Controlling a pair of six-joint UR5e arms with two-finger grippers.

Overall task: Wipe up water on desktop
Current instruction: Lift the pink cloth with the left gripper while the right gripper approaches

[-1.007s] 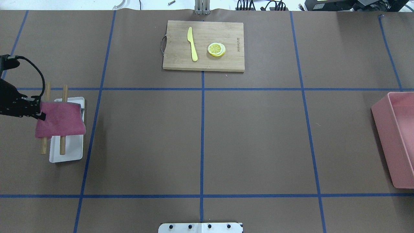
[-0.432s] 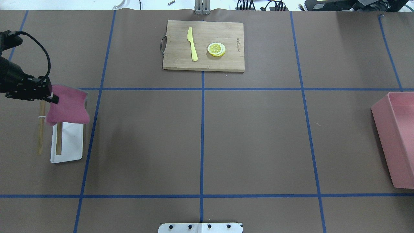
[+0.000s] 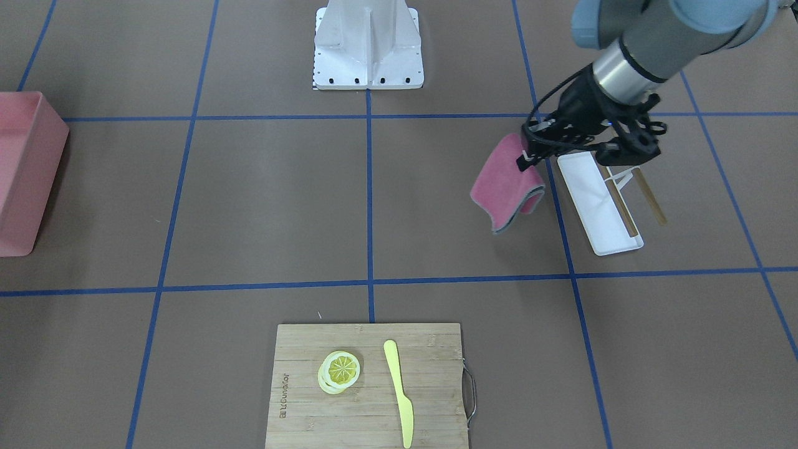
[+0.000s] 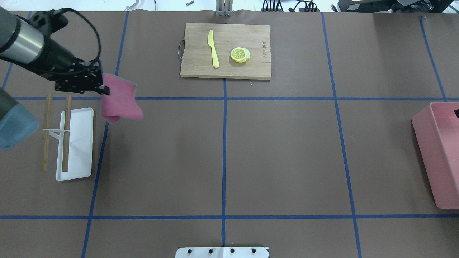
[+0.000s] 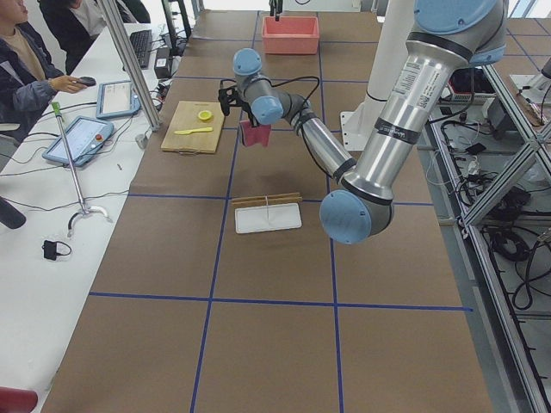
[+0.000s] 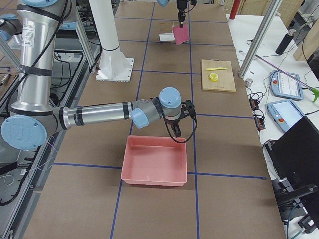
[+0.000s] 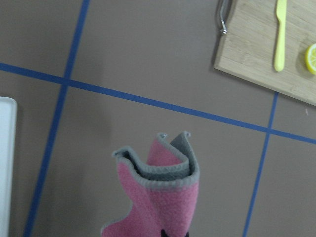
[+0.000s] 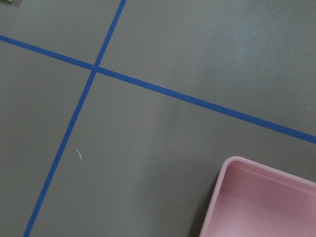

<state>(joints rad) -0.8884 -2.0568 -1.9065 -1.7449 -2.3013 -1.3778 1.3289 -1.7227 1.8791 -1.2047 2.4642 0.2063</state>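
Note:
The desktop (image 4: pixel 279 150) is a brown surface with blue tape lines. My left gripper (image 4: pixel 104 89) is shut on a folded pink cloth with a grey edge (image 4: pixel 121 102) and holds it in the air, just right of the white tray. The cloth hangs down in the front view (image 3: pixel 506 187) and in the left wrist view (image 7: pixel 160 197). My right gripper (image 6: pixel 177 130) hovers at the far edge of the pink bin; I cannot tell if it is open or shut. A faint ring-like mark (image 8: pixel 175 181) shows on the desktop beside the bin. I cannot tell whether it is water.
A bamboo cutting board (image 4: pixel 193 64) at the back middle carries a yellow knife (image 4: pixel 213 48) and lemon slices (image 4: pixel 240 55). A white tray (image 4: pixel 80 150) with a wooden-rod rack (image 4: pixel 66 143) lies at the left. A pink bin (image 4: pixel 441 154) stands at the right edge.
My left arm has lifted the pink cloth off the wooden-rod rack and carried it away from the robot and toward the table's middle. The rack now stands bare.

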